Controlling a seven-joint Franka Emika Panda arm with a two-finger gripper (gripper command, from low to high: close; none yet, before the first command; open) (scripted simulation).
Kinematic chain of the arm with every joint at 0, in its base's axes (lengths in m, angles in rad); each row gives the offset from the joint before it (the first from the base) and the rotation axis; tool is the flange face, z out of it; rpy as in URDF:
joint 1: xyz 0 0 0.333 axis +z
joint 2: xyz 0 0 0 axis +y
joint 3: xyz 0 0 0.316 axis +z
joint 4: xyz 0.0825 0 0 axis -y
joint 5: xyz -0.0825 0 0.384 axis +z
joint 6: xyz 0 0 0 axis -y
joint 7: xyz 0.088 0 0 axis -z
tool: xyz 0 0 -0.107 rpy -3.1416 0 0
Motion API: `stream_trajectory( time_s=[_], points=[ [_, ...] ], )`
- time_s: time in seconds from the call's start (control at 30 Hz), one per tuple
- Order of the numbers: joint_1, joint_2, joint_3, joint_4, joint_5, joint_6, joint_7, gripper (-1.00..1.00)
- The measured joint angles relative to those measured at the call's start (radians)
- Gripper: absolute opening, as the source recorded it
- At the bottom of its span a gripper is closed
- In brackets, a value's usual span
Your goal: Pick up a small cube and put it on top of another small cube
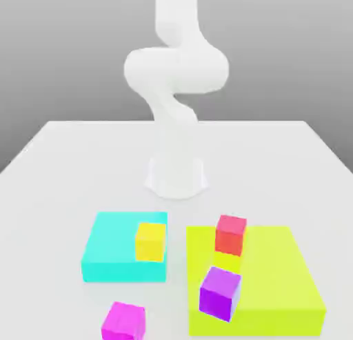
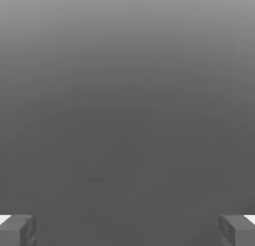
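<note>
White table [image 1: 62, 159] carries a yellow cube [image 1: 150, 241] on a cyan slab [image 1: 110, 252]; I note my gripper [image 2: 127, 230] spread wide, holding nothing.

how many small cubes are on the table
5: a small yellow cube on the cyan slab, a small red cube on top of a small yellow cube, and a purple cube, on the yellow-green slab, a magenta cube on the white table.

White arm [image 1: 176, 76] folded upright, hand [image 2: 127, 230] open wide
</note>
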Motion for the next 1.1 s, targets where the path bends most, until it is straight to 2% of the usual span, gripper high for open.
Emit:
stream_trajectory(
  time_s=[0.87, 1.03, 1.07, 1.1],
  points=[
    [-0.070, 0.949, -0.076, -0.089, 0.049, 0.334, 0.012, 0.00],
    [-0.089, 1.130, -0.057, -0.066, 0.075, 0.463, -0.006, 0.00],
    [-0.092, 1.154, -0.054, -0.061, 0.079, 0.482, -0.009, -1.00],
    [-0.092, 1.154, -0.054, -0.061, 0.079, 0.482, -0.009, -1.00]
  ],
)
